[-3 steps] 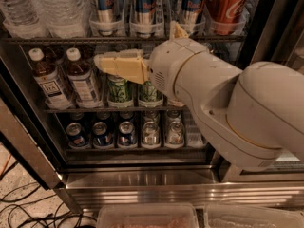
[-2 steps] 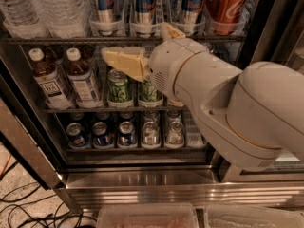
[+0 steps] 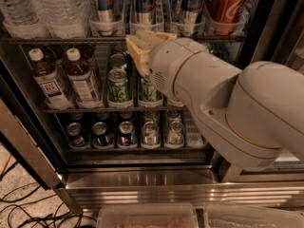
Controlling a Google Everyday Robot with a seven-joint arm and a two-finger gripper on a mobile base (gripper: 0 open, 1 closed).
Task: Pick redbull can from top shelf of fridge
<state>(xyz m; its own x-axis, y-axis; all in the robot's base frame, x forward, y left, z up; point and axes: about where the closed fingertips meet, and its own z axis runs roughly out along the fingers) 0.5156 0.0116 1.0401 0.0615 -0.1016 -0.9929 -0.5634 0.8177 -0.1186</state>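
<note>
- Gripper (image 3: pixel 139 44) is hanging at the front edge of the top shelf (image 3: pixel 61 40), just below the middle redbull can (image 3: pixel 144 4); we cannot tell whether it is released or clenched.
- We are seeing three such cans standing upright in clear trays on that shelf, between water bottles (image 3: pixel 52 8) and a cola can (image 3: pixel 227 4).
- Arm (image 3: pixel 228 103) is covering the right side of the fridge (image 3: pixel 142 182), with green cans (image 3: pixel 118 82) showing beside it on the middle rack.
</note>
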